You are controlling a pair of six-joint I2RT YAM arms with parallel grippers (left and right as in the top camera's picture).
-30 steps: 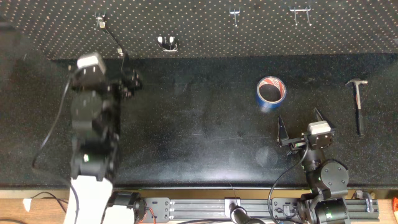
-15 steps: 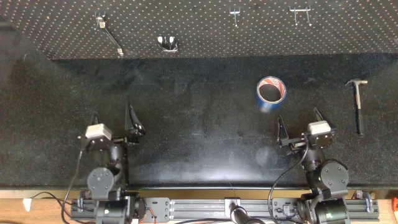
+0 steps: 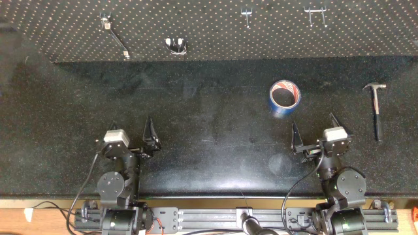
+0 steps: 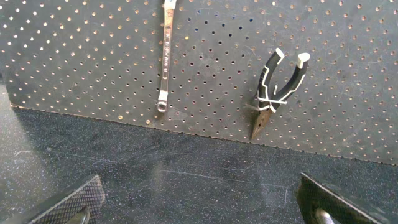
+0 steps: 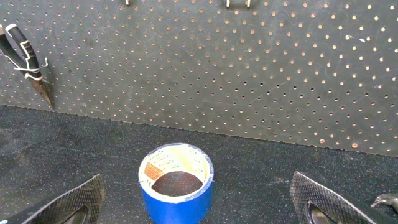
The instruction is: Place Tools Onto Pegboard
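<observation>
Left tool (image 4: pixel 205 196), right tool (image 3: pixel 313 123): both spread apart, empty. Blue tape roll (image 3: pixel 285 96) and black-handled hammer (image 3: pixel 375 111) lie on black surface (image 3: pixel 209 117); silver wrench (image 4: pixel 165 56) and black-handled pliers (image 4: pixel 277 87) hang on perforated pegboard (image 4: pixel 93 62).

The pegboard (image 3: pixel 209 26) stands along the far edge of the table (image 3: pixel 209 124). On it, the wrench (image 3: pixel 116 38) hangs at left, with the pliers (image 3: pixel 176 45) to its right. On the table, the tape roll (image 3: pixel 285 97) sits right of centre and the hammer (image 3: pixel 375 111) lies farther right.

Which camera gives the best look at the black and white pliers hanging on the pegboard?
The left wrist view: the black-and-white-handled pliers hang whole and face-on, nose down. The top view shows them foreshortened from above; the right wrist view catches them cut off at the edge.
</observation>
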